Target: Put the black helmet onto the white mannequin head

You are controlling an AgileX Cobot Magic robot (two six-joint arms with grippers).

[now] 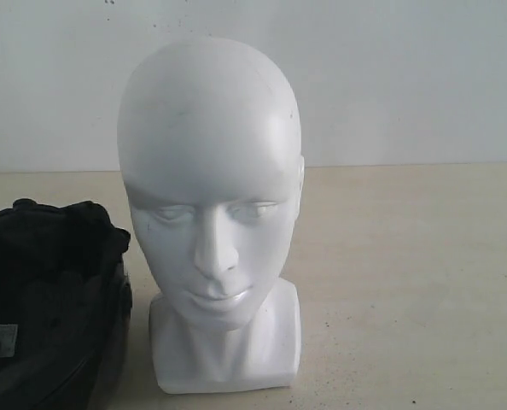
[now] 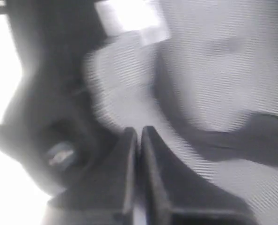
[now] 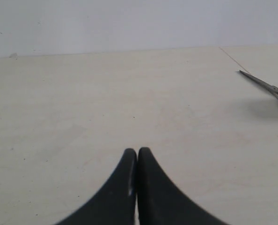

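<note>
Grasp pending: black helmet [image 1: 49,299] lies beside mannequin head [image 1: 211,213]. Left end effector [image 2: 139,133] and right end effector [image 3: 137,152] clenched; next, open one, grip rim.

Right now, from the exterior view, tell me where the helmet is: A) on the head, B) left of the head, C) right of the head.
B: the helmet sits low at the left edge, beside the head, whose crown is bare.

One white mannequin head [image 1: 211,213], one black helmet [image 1: 49,299], one pointed metal tool [image 3: 265,86] cut off at the view's edge, one pale surface [image 1: 407,282].
</note>
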